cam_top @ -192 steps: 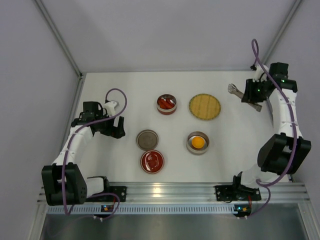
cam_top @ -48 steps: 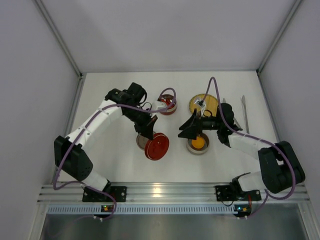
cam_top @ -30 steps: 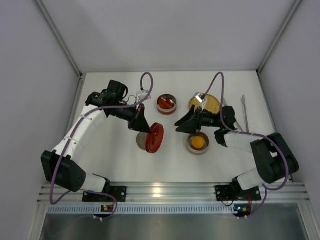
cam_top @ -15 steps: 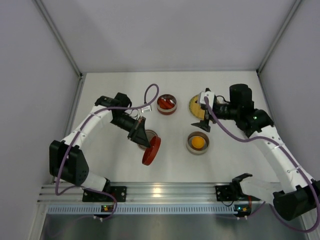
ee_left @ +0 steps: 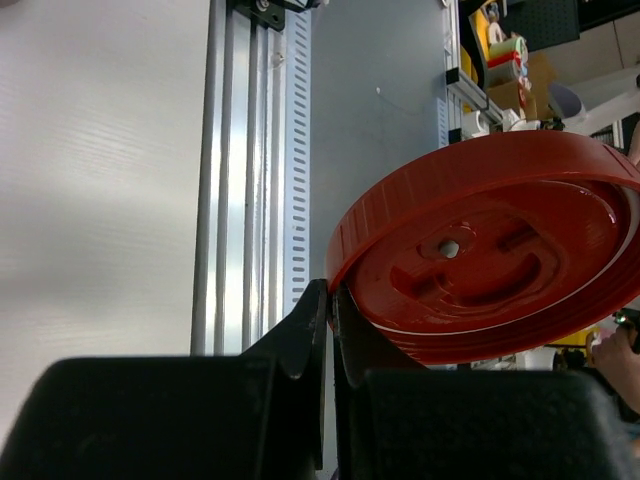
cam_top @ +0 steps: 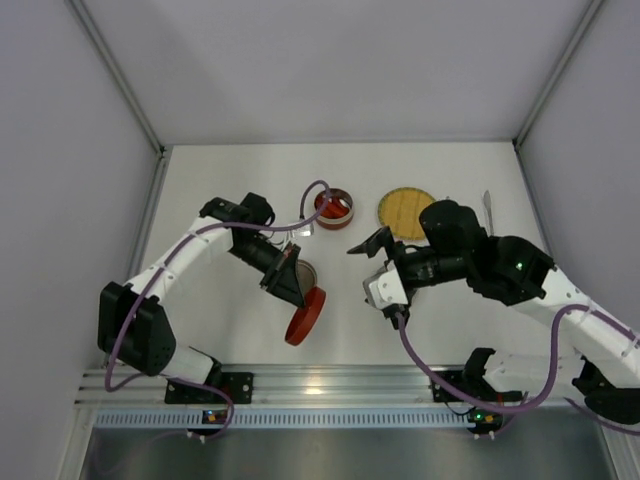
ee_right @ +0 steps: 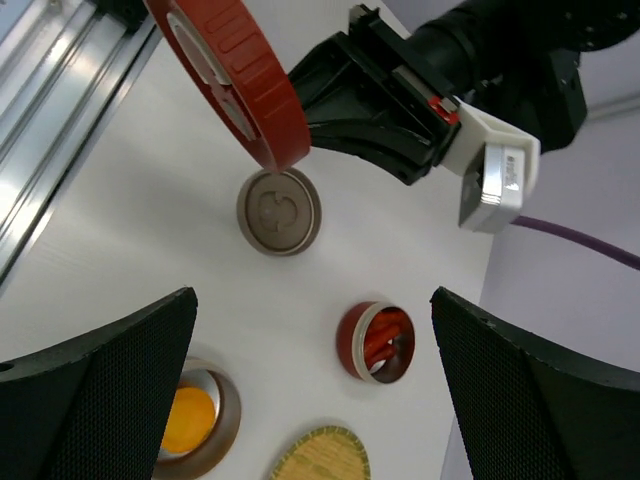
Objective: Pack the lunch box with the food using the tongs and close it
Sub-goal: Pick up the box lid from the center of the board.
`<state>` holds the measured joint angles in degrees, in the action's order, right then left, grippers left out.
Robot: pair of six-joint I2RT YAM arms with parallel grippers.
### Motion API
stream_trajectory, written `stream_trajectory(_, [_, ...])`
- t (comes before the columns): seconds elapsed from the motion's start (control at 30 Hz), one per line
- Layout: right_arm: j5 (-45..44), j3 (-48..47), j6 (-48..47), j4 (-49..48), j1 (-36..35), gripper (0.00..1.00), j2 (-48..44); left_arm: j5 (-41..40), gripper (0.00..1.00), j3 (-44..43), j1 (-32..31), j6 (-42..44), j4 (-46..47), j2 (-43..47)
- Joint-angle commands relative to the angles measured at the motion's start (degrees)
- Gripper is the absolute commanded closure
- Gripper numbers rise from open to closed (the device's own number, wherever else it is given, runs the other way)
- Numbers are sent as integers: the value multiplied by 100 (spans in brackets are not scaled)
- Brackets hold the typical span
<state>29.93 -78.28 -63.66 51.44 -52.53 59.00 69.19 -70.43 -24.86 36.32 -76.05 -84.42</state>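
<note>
My left gripper (cam_top: 290,288) is shut on the rim of a red round lid (cam_top: 305,317), holding it tilted above the table; the pinch (ee_left: 330,300) on the lid (ee_left: 490,250) fills the left wrist view. The red lunch box (cam_top: 333,208) with red food pieces (ee_right: 382,335) stands open at the back. A round orange piece (ee_right: 188,418) lies in a metal bowl, hidden under my right arm in the top view. My right gripper (cam_top: 375,268) hangs open above the table's middle, holding nothing. The tongs (cam_top: 486,205) lie at the far right.
A grey round lid (ee_right: 279,211) lies flat just beneath the raised red lid (ee_right: 235,75). A yellow woven plate (cam_top: 404,210) sits behind my right arm. The aluminium rail (cam_top: 330,380) runs along the near edge.
My left gripper has carried the red lid a little nearer. My right arm has swung from beside the woven plate to over the orange piece's bowl, its jaws now fully spread.
</note>
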Motion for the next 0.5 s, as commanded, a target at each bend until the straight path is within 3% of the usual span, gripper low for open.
stream_trajectory(0.0, [-198,94,-243,-169,-624,1,58,481,100,-102,-176,560,-1026,321])
stream_trajectory(0.2, [-260,146,-103,-547,-1504,1,321,543,100,-14,-563,719,-1026,523])
stream_trajectory(0.47, [-40,-21,152,-855,-1883,2,753,534,100,-32,-704,798,-1026,541])
